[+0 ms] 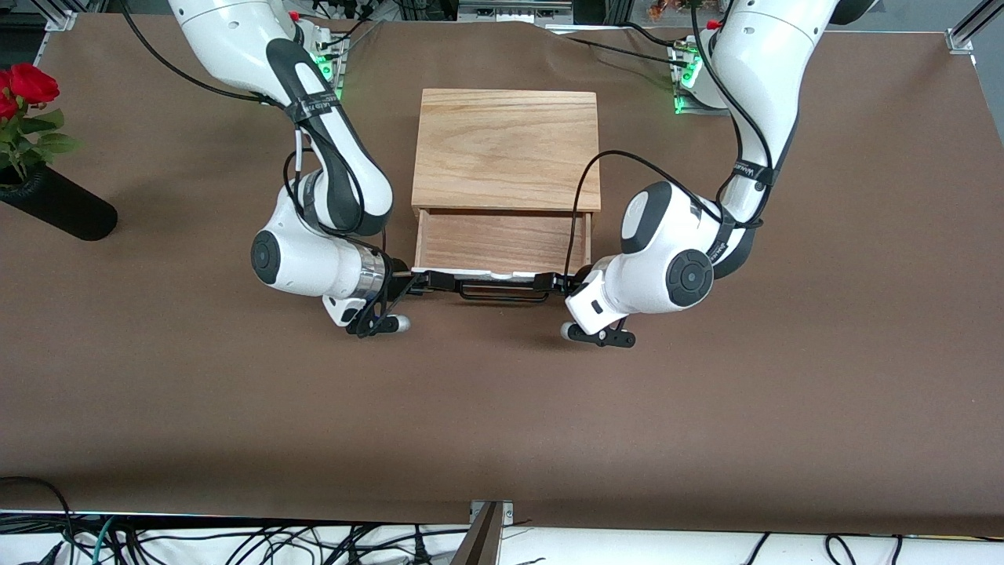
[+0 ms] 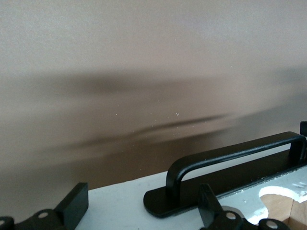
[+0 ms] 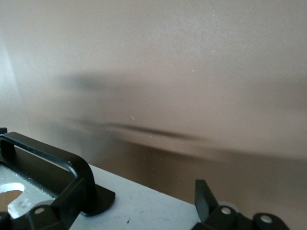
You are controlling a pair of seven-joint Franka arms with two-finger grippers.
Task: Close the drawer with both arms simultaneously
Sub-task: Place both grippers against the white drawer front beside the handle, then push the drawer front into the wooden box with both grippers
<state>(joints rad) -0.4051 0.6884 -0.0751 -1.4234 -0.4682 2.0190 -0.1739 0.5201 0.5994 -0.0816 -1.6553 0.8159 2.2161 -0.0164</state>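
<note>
The drawer stands partly pulled out of the light oak box, its white front panel and black bar handle facing the front camera. My right gripper is open at the panel's end toward the right arm. My left gripper is open at the panel's other end. In the left wrist view the left gripper has spread fingers over the white panel, beside the handle. In the right wrist view the right gripper spans the panel, one finger off its end, the handle beside it.
A black vase with red roses lies at the right arm's end of the table. Brown table surface stretches in front of the drawer. Cables hang below the table's near edge.
</note>
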